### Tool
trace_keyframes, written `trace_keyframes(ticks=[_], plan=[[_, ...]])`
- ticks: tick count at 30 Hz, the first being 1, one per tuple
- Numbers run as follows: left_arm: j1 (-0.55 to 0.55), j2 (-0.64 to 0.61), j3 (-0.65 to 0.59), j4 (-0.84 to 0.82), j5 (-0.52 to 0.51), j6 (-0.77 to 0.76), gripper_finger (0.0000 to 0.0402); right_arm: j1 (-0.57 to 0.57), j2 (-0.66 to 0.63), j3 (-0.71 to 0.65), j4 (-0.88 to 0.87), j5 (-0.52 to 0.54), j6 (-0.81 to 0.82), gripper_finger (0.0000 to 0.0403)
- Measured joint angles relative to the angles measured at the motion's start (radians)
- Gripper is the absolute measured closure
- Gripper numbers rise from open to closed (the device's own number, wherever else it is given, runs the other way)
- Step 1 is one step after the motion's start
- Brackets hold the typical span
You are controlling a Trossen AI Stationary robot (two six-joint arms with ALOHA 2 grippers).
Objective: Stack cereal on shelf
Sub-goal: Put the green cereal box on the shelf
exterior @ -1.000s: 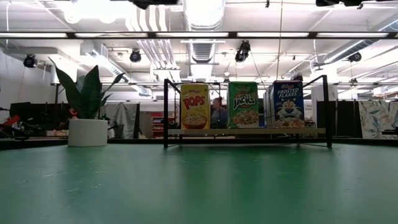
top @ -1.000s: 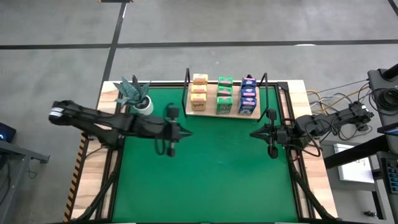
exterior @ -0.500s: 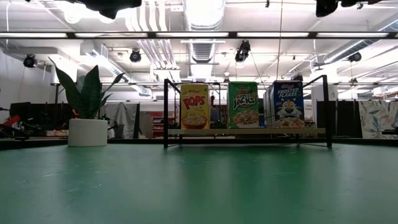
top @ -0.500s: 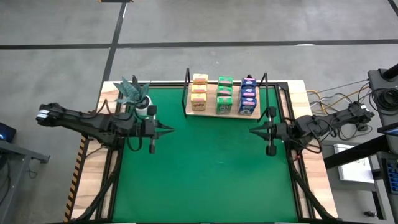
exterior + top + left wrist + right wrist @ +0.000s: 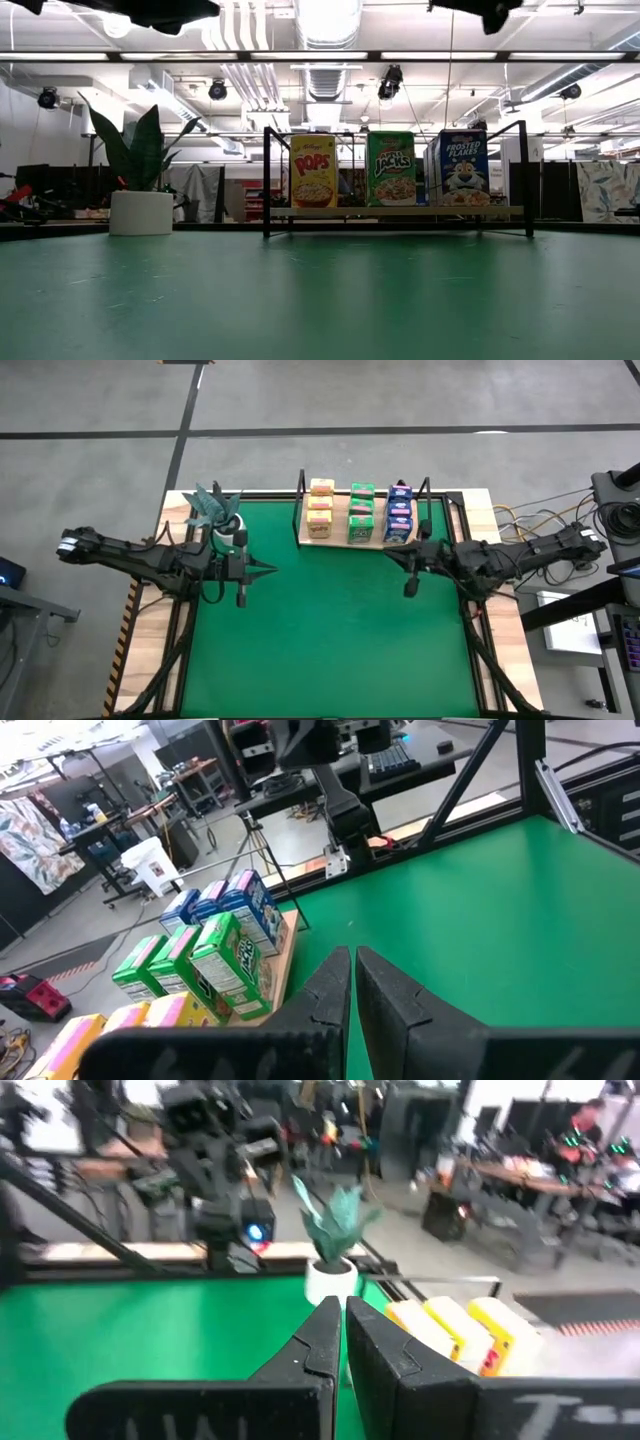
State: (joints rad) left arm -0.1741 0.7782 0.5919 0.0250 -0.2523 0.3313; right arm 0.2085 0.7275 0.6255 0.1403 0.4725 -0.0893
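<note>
Cereal boxes (image 5: pixel 358 512) on the shelf (image 5: pixel 300 536) look light and crushable, so I'd pinch their broad faces; left gripper (image 5: pixel 268 569) and right gripper (image 5: pixel 390 555) are both closed, empty.

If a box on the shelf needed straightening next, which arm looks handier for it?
Probably the right. Its gripper hangs just beside the blue boxes at the shelf corner. The left gripper sits farther off, over the mat near the plant. Neither holds anything.

Bare green mat (image 5: pixel 330 630) lies open before the shelf (image 5: pixel 300 510); cereal boxes (image 5: pixel 361 515) fill its board, plant pot (image 5: pixel 232 530) beside.
</note>
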Motion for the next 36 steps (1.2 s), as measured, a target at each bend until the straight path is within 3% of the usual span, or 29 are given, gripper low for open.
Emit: trace_keyframes(ticks=[11, 20, 27, 31, 36], plan=[[0.0, 0.001, 0.0, -0.003, 0.0, 0.0, 0.0398, -0.201, 0.282, 0.383, -0.455, -0.053, 0.13, 0.0391], [0.0, 0.0, 0.0, -0.023, 0.0, -0.008, 0.0398, -0.298, 0.549, 0.655, -0.676, -0.143, 0.071, 0.0391], [0.0, 0.0, 0.0, -0.028, 0.0, -0.017, 0.0398, -0.318, 0.71, 0.783, -0.789, -0.152, 0.0, 0.0391], [0.0, 0.0, 0.0, -0.03, 0.0, -0.026, 0.0398, -0.341, 0.777, 0.817, -0.83, -0.221, -0.024, 0.0391], [0.0, 0.001, -0.001, -0.036, 0.0, -0.026, 0.0398, -0.375, 0.851, 0.827, -0.935, -0.229, -0.043, 0.0391]])
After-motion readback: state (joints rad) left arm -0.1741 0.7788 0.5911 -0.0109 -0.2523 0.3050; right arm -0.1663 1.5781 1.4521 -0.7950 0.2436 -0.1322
